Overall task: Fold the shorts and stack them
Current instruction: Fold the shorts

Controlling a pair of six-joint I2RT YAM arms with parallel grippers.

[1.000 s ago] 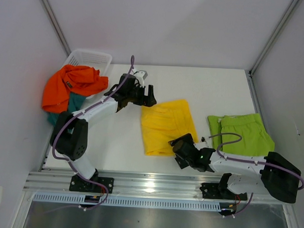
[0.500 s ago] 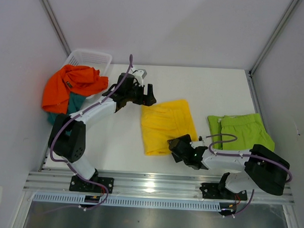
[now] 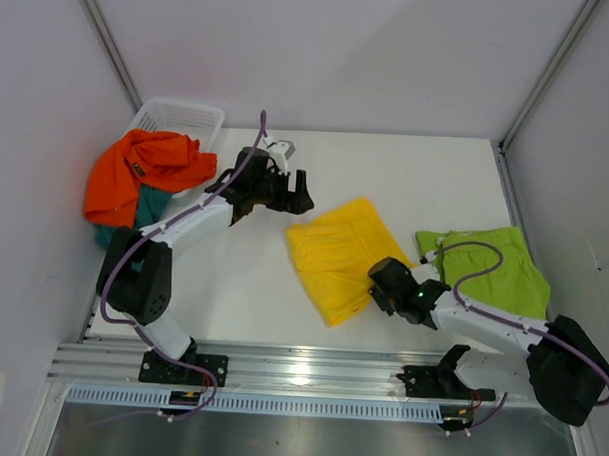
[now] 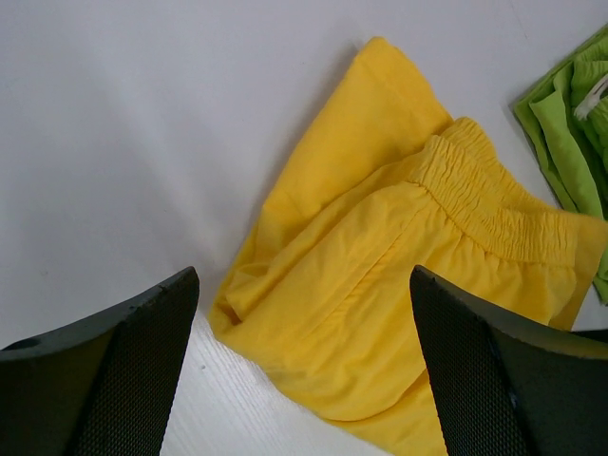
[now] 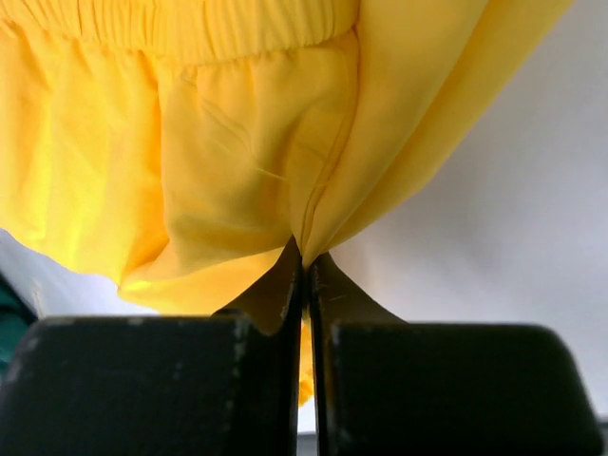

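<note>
Top view looks down from high behind; both wrist views look closely at the yellow shorts (image 3: 336,254), shared by all.

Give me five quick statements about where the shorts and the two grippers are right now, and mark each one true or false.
1. The right gripper is shut on the yellow shorts. True.
2. The left gripper is clamped on the yellow shorts. False: it is open above them and holds nothing.
3. The orange shorts lie flat in the middle of the table. False: they are draped over the white basket at the far left.
4. The lime green shorts lie on the table to the right of the yellow shorts. True.
5. The teal shorts are stacked on the lime green shorts. False: they show from under the orange shorts.
</note>
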